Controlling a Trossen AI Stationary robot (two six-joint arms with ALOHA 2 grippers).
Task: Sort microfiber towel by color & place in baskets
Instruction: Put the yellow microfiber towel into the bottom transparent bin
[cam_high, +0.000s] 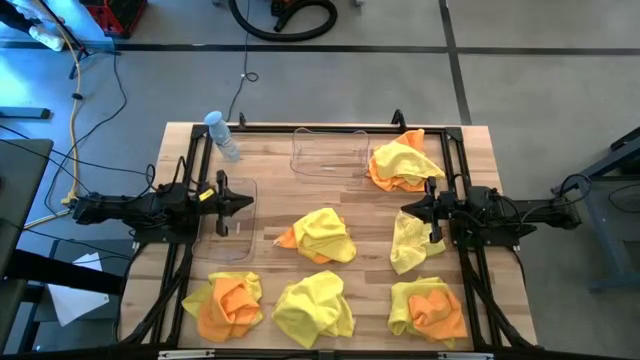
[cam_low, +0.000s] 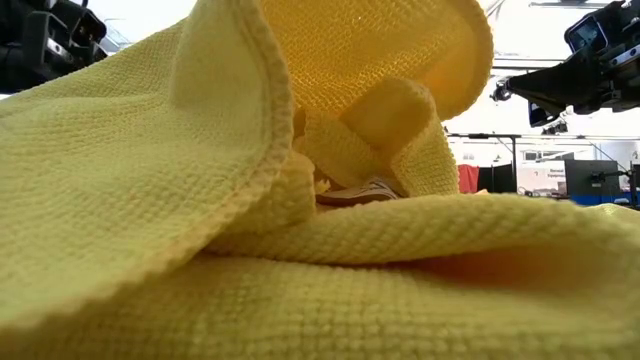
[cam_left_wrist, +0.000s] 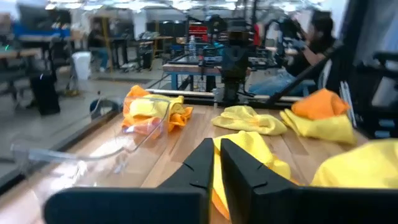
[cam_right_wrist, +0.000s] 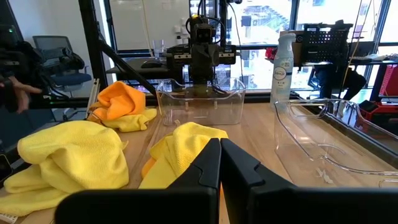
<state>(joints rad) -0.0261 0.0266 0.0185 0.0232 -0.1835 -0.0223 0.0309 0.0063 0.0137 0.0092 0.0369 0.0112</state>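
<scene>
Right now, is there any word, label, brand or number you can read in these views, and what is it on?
None can be read.
The bottle carries a label with print, too small and blurred to read in the right wrist view.
In the high view the bottle shows no legible text.
The towels and baskets carry no writing.
</scene>
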